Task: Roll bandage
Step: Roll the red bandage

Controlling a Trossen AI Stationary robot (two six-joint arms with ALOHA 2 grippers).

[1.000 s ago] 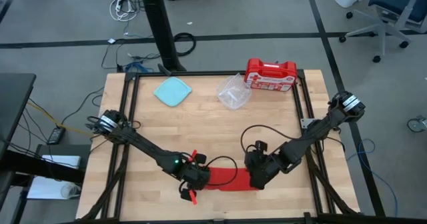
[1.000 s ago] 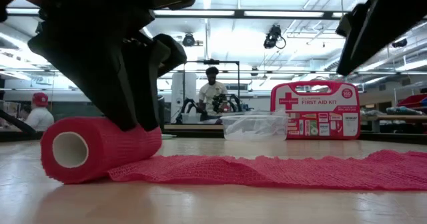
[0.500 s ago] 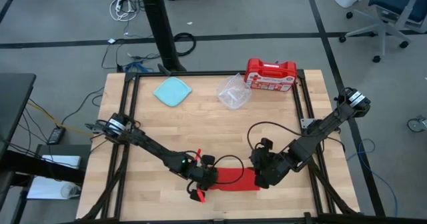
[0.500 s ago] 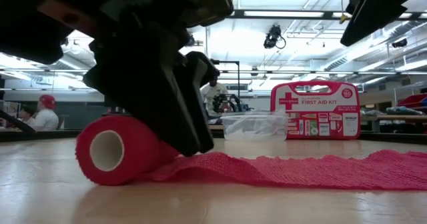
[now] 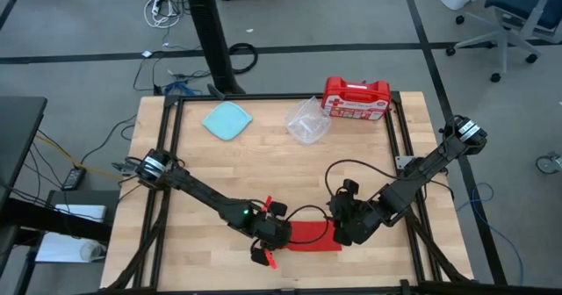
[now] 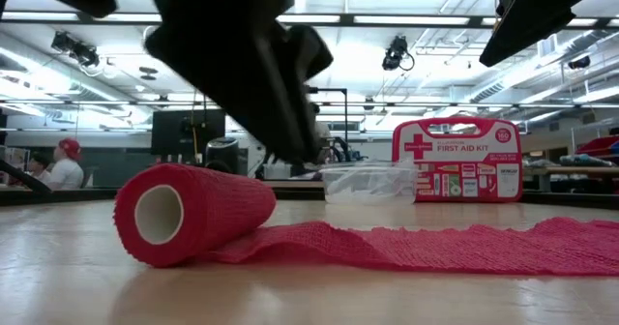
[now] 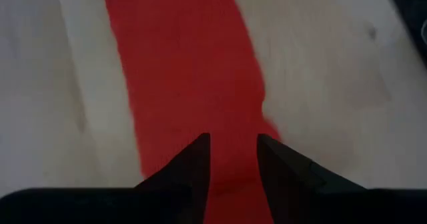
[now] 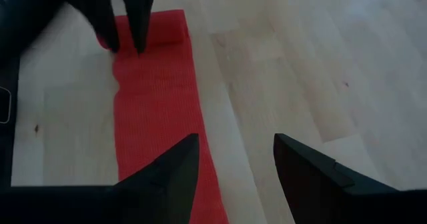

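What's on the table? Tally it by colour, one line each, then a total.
Red: 2, the bandage and the first-aid case
Light blue: 1, the lid
Clear: 1, the plastic container
Total: 4

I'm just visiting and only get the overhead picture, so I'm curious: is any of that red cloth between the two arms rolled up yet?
Observer: Yes. From table height, the bandage is a fat roll with a hollow core at one end, and its flat tail lies on the table.
Operator: Is the left claw squeezing it?
Observer: No. The left gripper has its fingers slightly apart over red fabric, with nothing pinched.
Operator: And the right one?
Observer: The right gripper is open, with one finger over the tail and the other over wood.
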